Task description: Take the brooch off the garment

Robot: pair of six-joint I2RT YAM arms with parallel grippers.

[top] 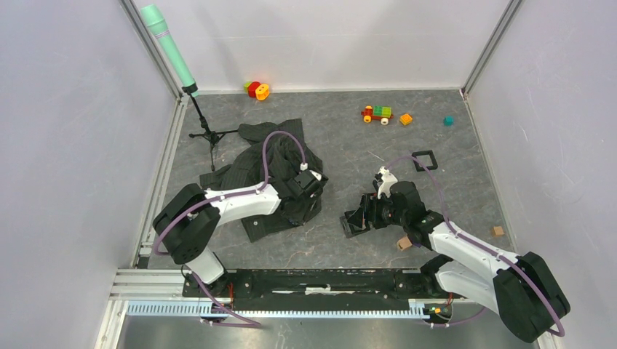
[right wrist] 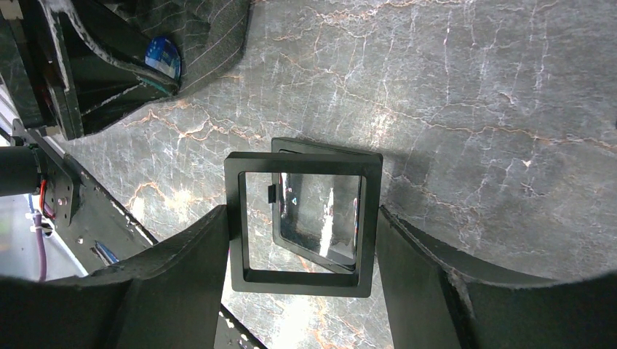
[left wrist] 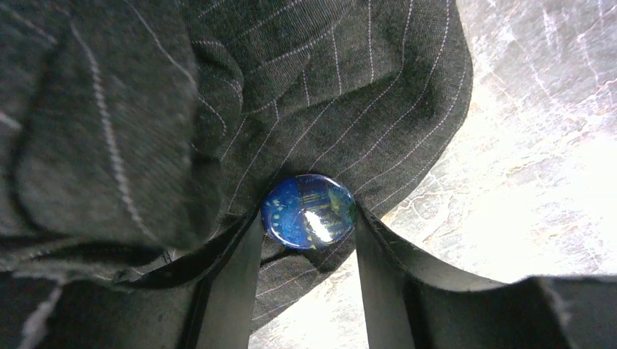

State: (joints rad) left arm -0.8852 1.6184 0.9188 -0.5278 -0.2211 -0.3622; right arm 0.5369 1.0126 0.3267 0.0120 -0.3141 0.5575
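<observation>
From above, the left gripper sits on the garment, its tips hidden. Its wrist view shows the brooch pinched between the fingertips, against the pinstriped cloth. The right wrist view shows the right gripper clamping a black square frame with clear film inside.

One brooch — perhaps two frames

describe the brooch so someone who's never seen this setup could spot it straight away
Find the dark pinstriped garment heaped on the left half of the table. At its edge, between the left claw's fingertips, sits the brooch. It is a small, glossy, deep-blue dome, unlike the matte striped cloth around it.
</observation>
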